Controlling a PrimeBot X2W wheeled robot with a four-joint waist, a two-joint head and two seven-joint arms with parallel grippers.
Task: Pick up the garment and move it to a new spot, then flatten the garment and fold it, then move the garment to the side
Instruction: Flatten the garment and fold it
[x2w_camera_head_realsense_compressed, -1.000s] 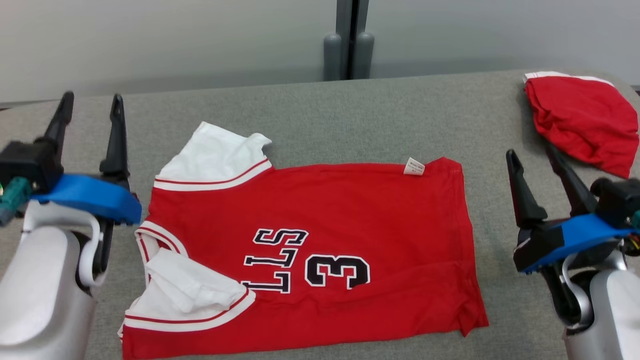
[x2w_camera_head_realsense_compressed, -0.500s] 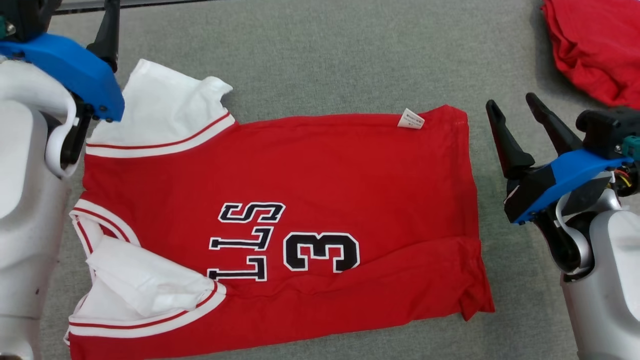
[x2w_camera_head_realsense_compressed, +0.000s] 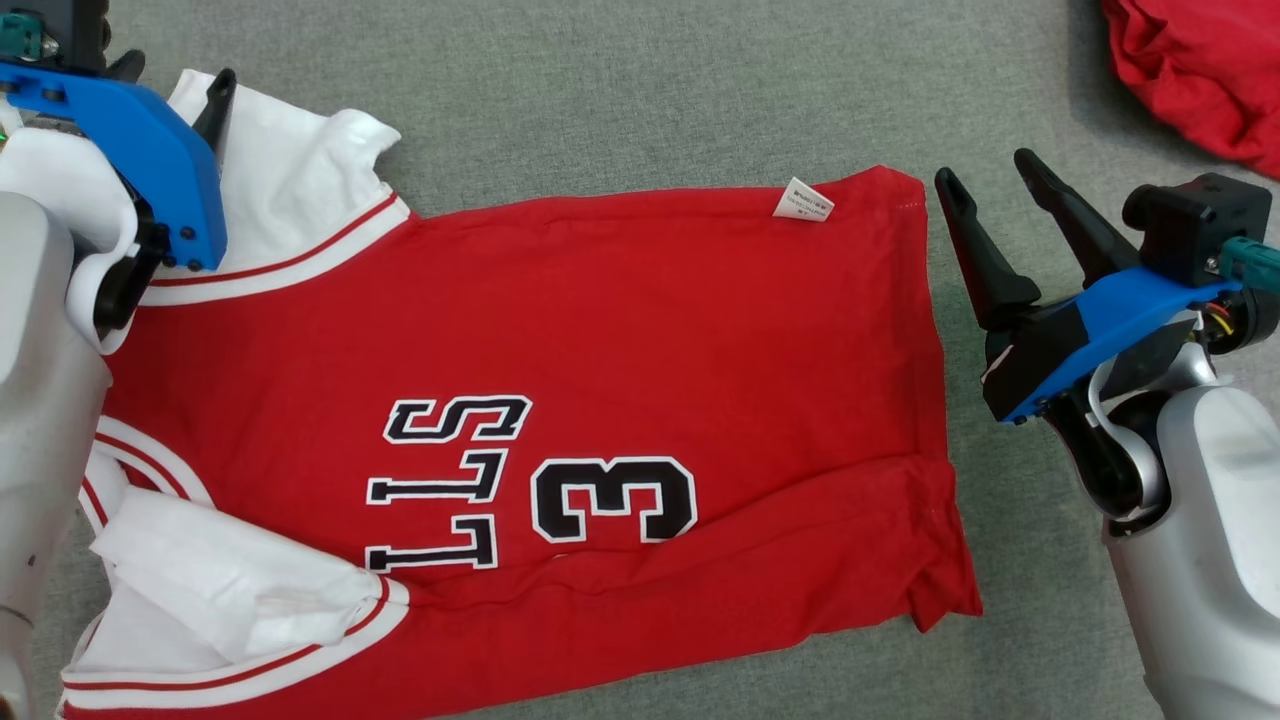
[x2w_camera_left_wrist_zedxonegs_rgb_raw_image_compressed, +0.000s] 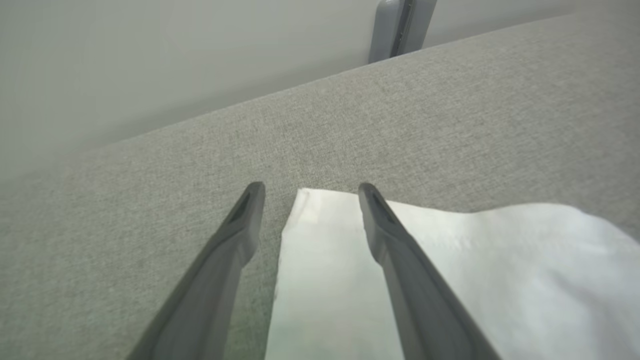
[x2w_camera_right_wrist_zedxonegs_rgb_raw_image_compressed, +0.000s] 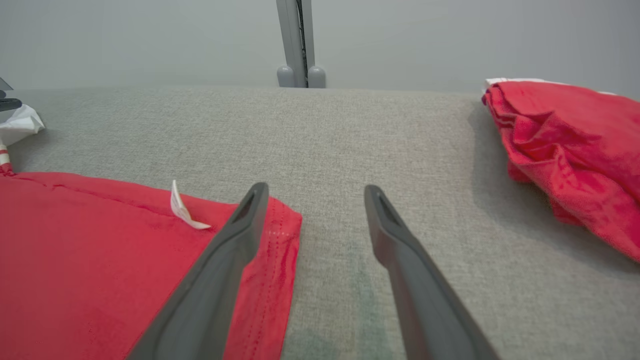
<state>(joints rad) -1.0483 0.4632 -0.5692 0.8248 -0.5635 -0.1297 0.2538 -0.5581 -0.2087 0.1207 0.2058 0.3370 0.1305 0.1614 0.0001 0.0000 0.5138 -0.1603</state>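
Head view, red jersey (x2w_camera_head_realsense_compressed: 620, 320), lettering (x2w_camera_head_realsense_compressed: 540, 490) LLS 3

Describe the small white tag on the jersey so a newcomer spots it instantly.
A big red jersey lies flat on the grey surface. Follow its far edge toward the corner nearest the right hand: the tag sticks up there. It is a tiny white printed slip, unlike the broad white sleeves at the opposite end.
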